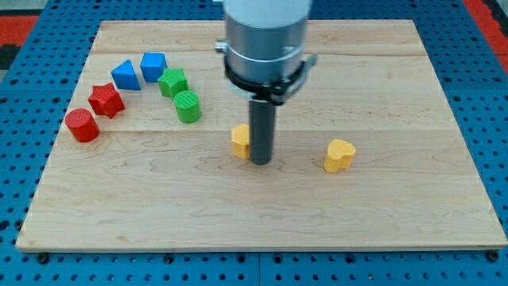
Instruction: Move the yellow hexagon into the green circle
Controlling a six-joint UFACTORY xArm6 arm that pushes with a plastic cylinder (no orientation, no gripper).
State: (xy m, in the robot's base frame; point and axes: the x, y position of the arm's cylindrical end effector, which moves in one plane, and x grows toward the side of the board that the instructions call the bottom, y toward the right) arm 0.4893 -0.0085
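The yellow hexagon sits near the middle of the wooden board, partly hidden by my rod. My tip rests on the board right against the hexagon's right side. The green circle stands up and to the left of the hexagon, with a gap between them. A green star sits just above the green circle.
A yellow heart lies to the right of my tip. Two blue blocks sit at the upper left. A red star and a red circle lie at the left. The board's edge runs along the view's bottom.
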